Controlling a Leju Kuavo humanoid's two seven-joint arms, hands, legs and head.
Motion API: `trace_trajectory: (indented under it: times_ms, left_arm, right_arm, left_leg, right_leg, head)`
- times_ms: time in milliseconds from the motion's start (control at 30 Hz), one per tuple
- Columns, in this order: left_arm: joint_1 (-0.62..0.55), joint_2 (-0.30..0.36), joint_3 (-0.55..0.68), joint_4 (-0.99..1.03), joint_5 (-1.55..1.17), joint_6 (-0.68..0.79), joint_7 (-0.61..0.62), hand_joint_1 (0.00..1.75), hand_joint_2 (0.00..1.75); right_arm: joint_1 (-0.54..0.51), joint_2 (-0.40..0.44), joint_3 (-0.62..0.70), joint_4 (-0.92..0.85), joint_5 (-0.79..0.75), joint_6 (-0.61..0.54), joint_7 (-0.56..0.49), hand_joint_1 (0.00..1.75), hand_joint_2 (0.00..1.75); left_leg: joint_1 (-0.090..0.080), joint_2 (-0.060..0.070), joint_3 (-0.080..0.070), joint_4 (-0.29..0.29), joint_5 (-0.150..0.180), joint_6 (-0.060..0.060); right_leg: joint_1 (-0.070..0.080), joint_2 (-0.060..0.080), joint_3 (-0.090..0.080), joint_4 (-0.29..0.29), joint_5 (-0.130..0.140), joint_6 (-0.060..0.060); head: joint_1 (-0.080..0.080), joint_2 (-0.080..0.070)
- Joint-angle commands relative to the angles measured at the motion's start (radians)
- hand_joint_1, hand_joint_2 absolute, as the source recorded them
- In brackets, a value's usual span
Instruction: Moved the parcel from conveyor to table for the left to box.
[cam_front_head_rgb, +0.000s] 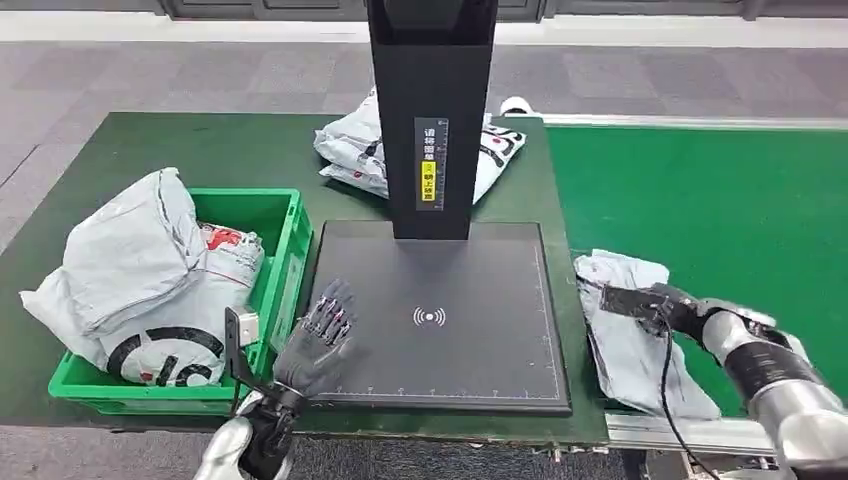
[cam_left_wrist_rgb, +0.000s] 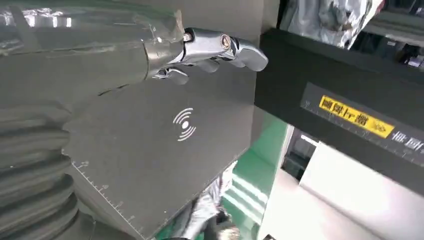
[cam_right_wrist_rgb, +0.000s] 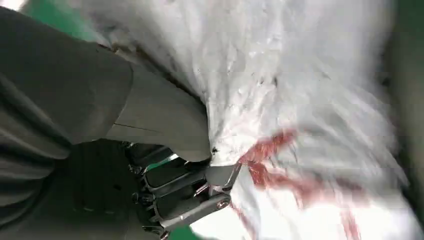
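Right hand (cam_front_head_rgb: 672, 305) first: it sits on the grey parcel (cam_front_head_rgb: 630, 330) at the conveyor (cam_front_head_rgb: 720, 200) edge, just beside the black scan plate (cam_front_head_rgb: 440, 310). Close-up from the right wrist shows thumb and fingers (cam_right_wrist_rgb: 192, 192) pinched on a fold of the parcel's plastic skin, so it's held, though that pic is blurred and I can't say how firm the grip is. Parcel looks mostly on the green belt, its near end over the belt's front edge; not on the table (cam_front_head_rgb: 120, 150) yet.

Left hand (cam_front_head_rgb: 318, 340) hovers over the plate's near-left corner, fingers spread apart, nothing in them. Same in the left wrist view: fingers (cam_left_wrist_rgb: 215, 47) loose above the plate, wifi-style mark below.

Green crate (cam_front_head_rgb: 285, 235) on the table's left already has a few bagged parcels piled in, one slumped over its left rim. Another bag (cam_front_head_rgb: 350, 150) lies at the back behind the scanner post (cam_front_head_rgb: 430, 110).

Progress, as I read it: pick is made, transfer isn't. Left to do: carry the parcel across to the table/plate area, let go w/ right hand, then left hand takes it & drops it in the crate. Roughly early-to-mid stage for this parcel.
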Motion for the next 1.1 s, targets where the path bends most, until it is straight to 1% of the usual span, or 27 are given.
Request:
trace_trajectory:
  times_ms: [33,67,100,133,167,200,233,300,433,467,500,533,600,667,700,800,833,900,933,967,1000,1100]
  left_arm:
    - [0.026,-0.019,0.055,-0.035,-0.006,0.023,0.009,0.00,1.75]
    - [0.026,-0.018,0.055,-0.035,-0.006,0.023,0.009,0.00,1.75]
    - [0.026,-0.018,0.055,-0.035,-0.006,0.023,0.009,0.00,1.75]
    - [0.026,-0.018,0.055,-0.035,-0.006,0.023,0.009,0.00,1.75]
    - [0.026,-0.020,0.058,-0.034,-0.007,0.027,0.009,0.00,1.75]
    - [0.027,-0.021,0.059,-0.036,-0.007,0.028,0.009,0.00,1.75]
    - [0.028,-0.021,0.059,-0.036,-0.007,0.028,0.009,0.00,1.75]
    - [0.028,-0.021,0.059,-0.036,-0.007,0.028,0.009,0.00,1.75]
    - [0.028,-0.021,0.059,-0.036,-0.007,0.028,0.009,0.00,1.75]
    - [0.029,-0.023,0.061,-0.039,-0.009,0.032,0.008,0.00,1.75]
    - [0.037,-0.029,0.069,-0.045,-0.018,0.041,0.004,0.00,1.75]
    - [0.044,-0.032,0.073,-0.051,-0.025,0.040,0.005,0.00,1.75]
    - [0.045,-0.038,0.078,-0.045,-0.041,0.024,0.009,0.00,1.75]
    - [0.032,-0.040,0.073,-0.023,-0.052,0.014,0.006,0.00,1.75]
    - [0.026,-0.040,0.068,-0.016,-0.056,0.009,0.004,0.00,1.75]
    - [0.015,-0.036,0.056,-0.008,-0.067,0.003,-0.003,0.00,1.75]
    - [0.012,-0.034,0.051,-0.006,-0.069,0.006,-0.003,0.00,1.75]
    - [0.008,-0.026,0.036,-0.002,-0.075,0.002,-0.003,0.00,1.75]
    - [0.006,-0.023,0.027,-0.002,-0.076,0.001,-0.006,0.00,1.75]
    - [0.005,-0.022,0.025,-0.003,-0.077,0.000,-0.006,0.00,1.75]
    - [0.002,-0.022,0.023,-0.003,-0.077,0.001,-0.007,0.00,1.75]
    - [-0.005,-0.020,0.017,-0.015,-0.088,0.008,-0.011,0.00,1.75]
  right_arm:
    - [-0.009,0.126,-0.321,0.002,-0.163,-0.024,0.025,1.75,1.75]
    - [-0.007,0.125,-0.322,-0.002,-0.164,-0.023,0.025,1.75,1.75]
    - [-0.007,0.125,-0.322,-0.002,-0.164,-0.023,0.025,1.75,1.75]
    - [-0.007,0.125,-0.322,-0.002,-0.164,-0.023,0.025,1.75,1.75]
    - [-0.002,0.131,-0.354,-0.012,-0.199,-0.026,0.014,1.75,1.75]
    - [-0.001,0.133,-0.357,-0.018,-0.201,-0.026,0.017,1.75,1.75]
    - [-0.002,0.134,-0.356,-0.020,-0.201,-0.025,0.020,1.75,1.75]
    - [-0.002,0.134,-0.356,-0.020,-0.201,-0.025,0.020,1.75,1.75]
    - [-0.002,0.134,-0.356,-0.020,-0.201,-0.025,0.020,1.75,1.75]
    - [0.003,0.141,-0.385,-0.031,-0.233,-0.025,0.009,1.75,1.75]
    - [0.002,0.151,-0.435,-0.064,-0.301,-0.007,-0.069,1.75,1.75]
    - [0.003,0.150,-0.437,-0.108,-0.312,-0.003,-0.058,1.75,1.75]
    - [0.042,0.154,-0.445,-0.247,-0.357,0.026,-0.030,1.75,1.75]
    - [0.076,0.167,-0.444,-0.362,-0.392,0.034,-0.024,1.75,1.75]
    - [0.090,0.176,-0.436,-0.410,-0.401,0.038,-0.022,1.75,1.75]
    - [0.123,0.216,-0.369,-0.544,-0.404,0.037,0.009,1.75,1.75]
    - [0.133,0.233,-0.333,-0.577,-0.397,0.026,0.025,1.75,1.75]
    - [0.148,0.263,-0.276,-0.611,-0.392,0.030,0.043,1.75,1.75]
    - [0.148,0.280,-0.228,-0.615,-0.389,0.019,0.050,1.75,1.75]
    - [0.141,0.298,-0.203,-0.608,-0.388,0.022,0.058,1.75,1.75]
    - [0.130,0.312,-0.173,-0.595,-0.391,0.018,0.063,1.75,1.75]
    - [0.055,0.344,-0.065,-0.520,-0.424,0.011,0.071,1.75,1.75]
  left_leg:
    - [0.001,0.004,0.002,-0.001,0.000,-0.001]
    - [0.001,0.005,0.004,-0.003,0.000,-0.001]
    - [0.001,0.001,0.001,-0.001,0.000,-0.001]
    - [0.001,0.002,0.002,-0.001,0.000,-0.001]
    - [0.001,0.003,0.003,-0.002,0.000,-0.001]
    - [0.001,0.002,0.002,-0.001,0.000,-0.001]
    - [0.001,0.004,0.003,-0.002,0.000,-0.001]
    - [0.000,0.001,0.000,-0.001,0.000,-0.001]
    - [0.001,0.002,0.002,-0.002,0.000,-0.001]
    - [0.001,0.001,0.001,-0.001,0.000,-0.001]
    - [0.001,0.002,0.002,-0.002,0.000,-0.001]
    - [0.000,0.001,0.001,-0.001,0.000,-0.001]
    - [0.001,0.004,0.002,-0.001,0.000,-0.001]
    - [0.000,0.004,0.001,-0.001,0.000,-0.001]
    - [0.000,0.001,0.000,-0.001,0.000,-0.001]
    - [0.000,0.002,0.000,-0.001,0.000,-0.001]
    - [0.001,0.005,0.002,-0.002,0.000,-0.001]
    - [0.001,0.006,0.001,-0.002,0.000,-0.001]
    - [0.001,0.006,0.003,-0.002,0.000,-0.002]
    - [0.001,0.003,0.001,-0.001,0.000,-0.001]
    - [0.001,0.008,0.003,-0.003,0.000,-0.002]
    - [0.002,0.008,0.001,-0.001,0.000,-0.002]
  right_leg:
    - [0.001,0.002,0.001,-0.002,0.001,-0.001]
    - [0.002,0.002,0.003,-0.003,0.001,-0.002]
    - [0.001,0.000,0.001,-0.001,0.000,-0.002]
    - [0.002,0.000,0.002,-0.002,0.000,-0.002]
    - [0.002,0.001,0.003,-0.003,0.001,-0.002]
    - [0.001,0.000,0.002,-0.002,0.000,-0.002]
    - [0.001,0.002,0.003,-0.003,0.001,-0.002]
    - [0.000,0.000,0.000,-0.001,0.000,-0.001]
    - [0.002,0.000,0.002,-0.003,0.001,-0.002]
    - [0.001,0.000,0.001,-0.001,0.000,-0.002]
    - [0.002,0.000,0.002,-0.002,0.000,-0.002]
    - [0.001,0.000,0.000,-0.001,0.000,-0.002]
    - [0.001,0.002,0.001,-0.002,0.000,-0.002]
    - [0.001,0.002,0.000,-0.001,0.000,-0.002]
    - [0.000,0.000,0.000,-0.001,0.000,-0.002]
    - [0.000,0.001,0.000,-0.001,0.000,-0.002]
    - [0.001,0.003,0.000,-0.002,0.001,-0.002]
    - [0.001,0.004,0.000,-0.001,0.001,-0.002]
    - [0.002,0.003,0.001,-0.002,0.001,-0.003]
    - [0.001,0.002,0.000,-0.001,0.000,-0.002]
    - [0.002,0.006,0.001,-0.002,0.001,-0.003]
    - [0.002,0.006,-0.001,-0.001,0.001,-0.002]
  head:
    - [0.000,0.000]
    - [0.000,0.000]
    - [0.000,0.000]
    - [0.000,0.000]
    - [0.000,0.000]
    - [0.000,0.000]
    - [0.000,0.000]
    - [0.000,0.000]
    - [0.000,0.000]
    - [0.000,0.000]
    - [0.000,0.000]
    - [0.000,0.000]
    - [0.000,0.000]
    - [0.000,0.000]
    - [0.000,0.000]
    - [0.000,0.000]
    - [0.000,0.000]
    - [0.000,0.000]
    - [0.000,0.000]
    - [0.000,0.000]
    - [0.000,0.000]
    - [0.000,0.000]
